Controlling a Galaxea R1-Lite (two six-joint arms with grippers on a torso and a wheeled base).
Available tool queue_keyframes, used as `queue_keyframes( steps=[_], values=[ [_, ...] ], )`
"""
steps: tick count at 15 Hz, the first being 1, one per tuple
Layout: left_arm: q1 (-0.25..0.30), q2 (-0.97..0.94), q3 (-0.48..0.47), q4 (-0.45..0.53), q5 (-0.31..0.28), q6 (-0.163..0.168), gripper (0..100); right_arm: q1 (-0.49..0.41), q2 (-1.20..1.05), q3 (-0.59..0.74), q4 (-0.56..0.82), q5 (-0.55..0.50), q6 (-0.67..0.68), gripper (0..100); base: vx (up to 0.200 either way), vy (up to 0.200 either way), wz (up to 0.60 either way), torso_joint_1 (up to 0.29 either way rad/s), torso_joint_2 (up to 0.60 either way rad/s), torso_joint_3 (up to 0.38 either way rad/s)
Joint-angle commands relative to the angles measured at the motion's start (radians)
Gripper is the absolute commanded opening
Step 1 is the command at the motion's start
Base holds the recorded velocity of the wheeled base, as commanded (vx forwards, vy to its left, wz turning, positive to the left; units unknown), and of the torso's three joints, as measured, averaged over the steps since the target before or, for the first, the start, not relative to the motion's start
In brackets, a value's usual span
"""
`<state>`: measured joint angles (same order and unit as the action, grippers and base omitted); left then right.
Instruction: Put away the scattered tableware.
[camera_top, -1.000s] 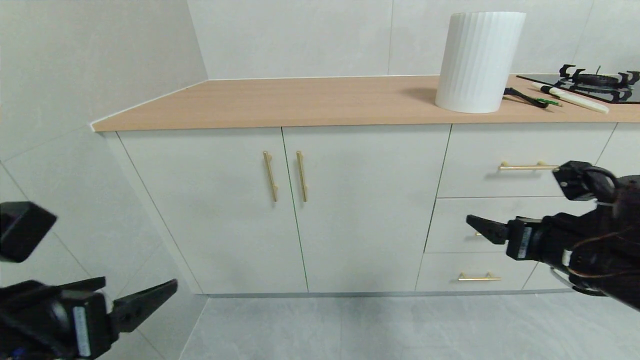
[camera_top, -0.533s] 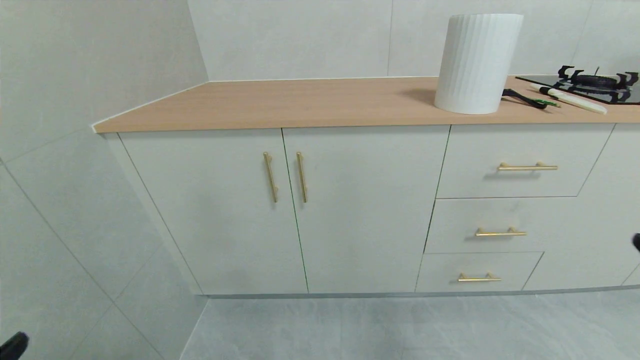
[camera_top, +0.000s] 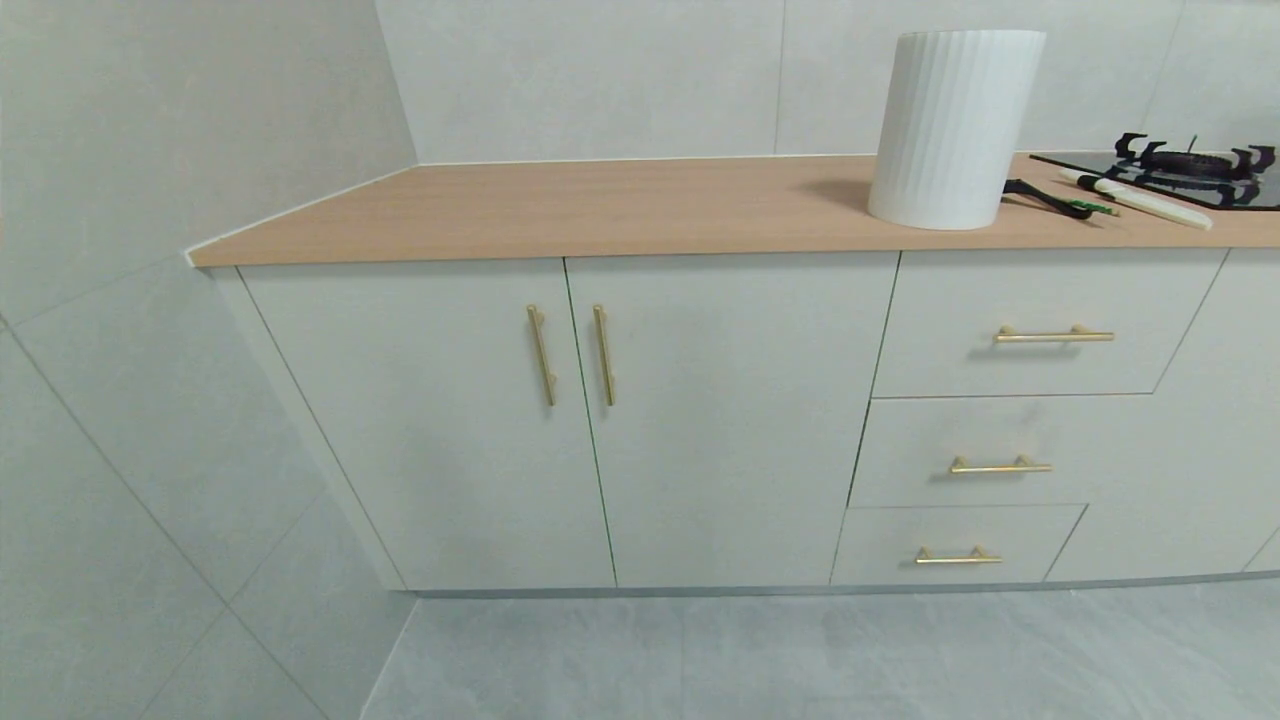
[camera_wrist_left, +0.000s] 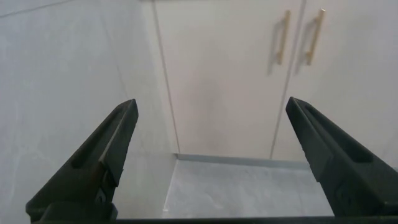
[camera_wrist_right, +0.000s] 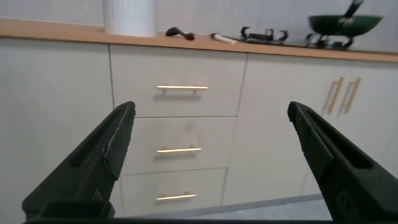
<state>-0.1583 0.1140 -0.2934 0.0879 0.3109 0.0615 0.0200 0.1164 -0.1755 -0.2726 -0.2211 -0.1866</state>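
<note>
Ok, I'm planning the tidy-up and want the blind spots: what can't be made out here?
White ribbed container: head view shows its outer wall, inside hidden.
Black utensil: head view, one end behind the container; type too small to tell.
Gas hob: cut off by head view's right edge.
Dark pan: right wrist view's top edge crops it; contents hidden.
Drawers: shut fronts hide what's inside.

A white vertically ribbed cylinder sits pale against the wood-grain brown countertop; pale grey cabinet fronts carry gold bar handles
</note>
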Motion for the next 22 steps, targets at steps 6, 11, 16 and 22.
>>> queue_keyframes(
  steps=[6, 11, 16, 22],
  values=[
    [0.158, -0.114, 0.272, -0.154, -0.042, 0.043, 100, -0.023, -0.116, 0.176, 0.052, 0.100, 0.114, 100, 0.000, 0.000, 0.00, 0.000, 0.00, 0.000],
    [0.158, -0.114, 0.293, -0.123, -0.256, -0.031, 100, -0.023, -0.115, 0.176, 0.276, 0.218, 0.171, 100, 0.000, 0.000, 0.00, 0.000, 0.00, 0.000],
    [0.158, -0.114, 0.293, -0.091, -0.325, -0.058, 100, -0.022, -0.116, 0.176, 0.271, 0.224, 0.177, 100, 0.000, 0.000, 0.00, 0.000, 0.00, 0.000],
    [0.158, -0.113, 0.293, -0.091, -0.325, -0.061, 100, -0.022, -0.116, 0.176, 0.273, 0.223, 0.182, 100, 0.000, 0.000, 0.00, 0.000, 0.00, 0.000]
  ],
)
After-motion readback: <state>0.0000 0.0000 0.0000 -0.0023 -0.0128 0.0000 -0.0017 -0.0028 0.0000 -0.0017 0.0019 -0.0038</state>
